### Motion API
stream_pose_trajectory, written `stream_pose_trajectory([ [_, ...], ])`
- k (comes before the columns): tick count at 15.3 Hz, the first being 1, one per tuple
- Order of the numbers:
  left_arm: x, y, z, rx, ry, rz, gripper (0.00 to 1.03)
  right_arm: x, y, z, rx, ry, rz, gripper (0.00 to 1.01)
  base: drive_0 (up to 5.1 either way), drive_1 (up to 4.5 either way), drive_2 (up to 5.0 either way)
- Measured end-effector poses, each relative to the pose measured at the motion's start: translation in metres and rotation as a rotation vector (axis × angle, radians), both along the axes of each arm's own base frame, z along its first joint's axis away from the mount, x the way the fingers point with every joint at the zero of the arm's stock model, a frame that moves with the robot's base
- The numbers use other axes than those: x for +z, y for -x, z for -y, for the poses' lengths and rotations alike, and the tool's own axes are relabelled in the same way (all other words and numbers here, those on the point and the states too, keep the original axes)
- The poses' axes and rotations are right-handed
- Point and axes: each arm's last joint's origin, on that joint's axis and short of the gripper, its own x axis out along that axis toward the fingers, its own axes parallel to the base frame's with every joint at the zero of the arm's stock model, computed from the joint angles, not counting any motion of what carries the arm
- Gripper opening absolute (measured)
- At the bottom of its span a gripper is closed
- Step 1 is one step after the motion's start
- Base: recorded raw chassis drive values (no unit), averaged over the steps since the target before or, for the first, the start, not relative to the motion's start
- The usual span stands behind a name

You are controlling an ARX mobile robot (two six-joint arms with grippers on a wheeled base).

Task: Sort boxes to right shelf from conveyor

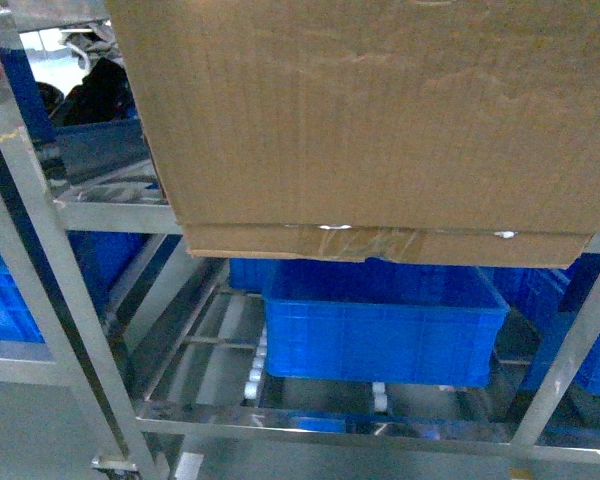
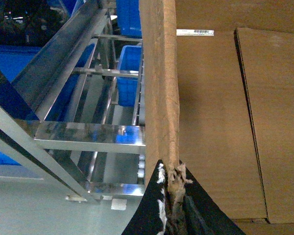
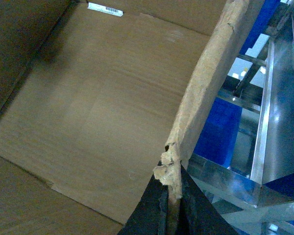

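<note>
Clamping the torn top rim of the cardboard box, the left claw shows in its wrist view as two dark fingers pinched on either face of the left wall, frayed paper squeezed out between them. Right claw: likewise clenched on the ragged rim of the opposite wall, one finger inside the box, one outside. Box: large, brown, corrugated, open-topped and empty inside save for a white label strip on its inner face; carried between both arms, filling the upper part of the head view, its bottom edge with clear tape sitting level with the upper tier rail. Right shelf: stainless-steel rack directly ahead and beneath the box, square posts to either side, white rollers on the lower tier. Lower tier holds a blue crate; further blue crates stand behind and to the sides. Whether the box's base already bears on the upper tier or hangs just above it cannot be told from these views. Conveyor: not in view. Step in hand, by judgement: the placing stage, box brought to the shelf and not yet let go. Next move, by judgement: ease the box forward and down until its base rests fully on the upper tier's tracks, keeping both walls level so the torn rim does not rip further, then part both claws and draw the arms clear upward.
</note>
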Motion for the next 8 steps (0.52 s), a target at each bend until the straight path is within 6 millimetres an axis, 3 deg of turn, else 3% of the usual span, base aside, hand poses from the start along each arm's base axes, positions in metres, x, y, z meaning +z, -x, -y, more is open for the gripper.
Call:
stream_pose_trajectory([
  [4,-0.0002,0.0001,0.0000,0.000,-0.001,-0.002,0.02,-0.0001,0.0001,0.0000,0.000,0.000,-0.001,0.02,0.3,0.34,0.3],
  [8,0.0010,0.0004,0.0005,-0.002,0.003,0.006,0.02,0.0016,0.0010,0.0001,0.000,0.000,0.005,0.02,-3.2,4.81,-2.0],
])
